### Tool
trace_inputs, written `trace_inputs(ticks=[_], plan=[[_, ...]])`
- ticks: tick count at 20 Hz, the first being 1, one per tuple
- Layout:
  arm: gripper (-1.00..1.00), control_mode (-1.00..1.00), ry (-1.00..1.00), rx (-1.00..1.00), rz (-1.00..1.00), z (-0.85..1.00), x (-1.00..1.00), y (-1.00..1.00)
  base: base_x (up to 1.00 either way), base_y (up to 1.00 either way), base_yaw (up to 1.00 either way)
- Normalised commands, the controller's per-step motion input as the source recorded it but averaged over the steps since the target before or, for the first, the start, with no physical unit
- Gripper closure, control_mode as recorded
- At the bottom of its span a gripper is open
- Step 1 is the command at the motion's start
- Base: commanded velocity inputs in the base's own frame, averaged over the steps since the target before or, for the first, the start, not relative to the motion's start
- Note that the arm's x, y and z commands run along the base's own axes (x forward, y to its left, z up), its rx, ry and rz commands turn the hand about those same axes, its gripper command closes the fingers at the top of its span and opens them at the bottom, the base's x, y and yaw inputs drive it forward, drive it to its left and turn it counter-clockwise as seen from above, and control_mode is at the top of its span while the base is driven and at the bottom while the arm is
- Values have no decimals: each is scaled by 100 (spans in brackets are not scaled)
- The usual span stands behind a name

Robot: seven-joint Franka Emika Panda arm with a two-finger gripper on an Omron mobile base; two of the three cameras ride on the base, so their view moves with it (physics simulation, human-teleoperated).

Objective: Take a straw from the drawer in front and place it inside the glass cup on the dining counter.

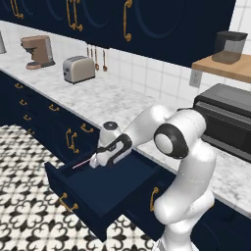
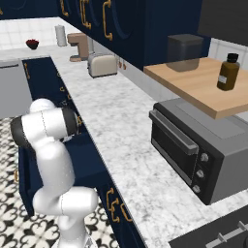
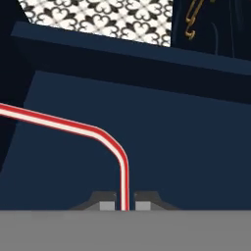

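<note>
The navy drawer (image 1: pixel 100 188) is pulled wide open, its brass pull (image 1: pixel 66 203) facing the tiled floor. My gripper (image 1: pixel 94 163) hangs just above the drawer's inside, near its back left corner, shut on the straw (image 1: pixel 81 163). In the hand view the red straw with a pale stripe (image 3: pixel 73 126) rises from between the fingertips (image 3: pixel 108 204), bends, and runs off to the left over the drawer's dark bottom (image 3: pixel 186 147). The straw's held end is pinched at my gripper (image 3: pixel 124 206). The arm partly hides the drawer (image 2: pixel 92 167) in the right base view. The glass cup and the dining counter are out of view.
A marble worktop (image 1: pixel 112 100) runs above the drawer, bearing a toaster (image 1: pixel 78 69), a coffee machine (image 1: pixel 39 51) and a dark oven (image 1: pixel 226 121). A wooden shelf (image 2: pixel 203 82) holds a brown bottle (image 2: pixel 228 71). Patterned floor (image 1: pixel 24 206) lies in front of the drawer.
</note>
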Motion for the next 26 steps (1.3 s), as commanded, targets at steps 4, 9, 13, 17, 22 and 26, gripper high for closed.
trace_inputs(ticks=[4, 9, 13, 17, 22, 26], plan=[[100, -100, 0, 1, 0, 100, -28, -2, 0, 0, 0], [100, -100, 0, 0, 0, 100, -19, -7, 0, 0, 0], [100, -100, 1, 0, 0, 100, -26, -17, 0, 0, 0], [100, -100, 1, -1, 0, 100, -51, -34, 0, 0, 0], [100, -100, 4, -10, 0, 100, -55, -48, 0, 0, 0], [100, -100, 2, -12, 0, 100, -71, -80, 0, 0, 0]])
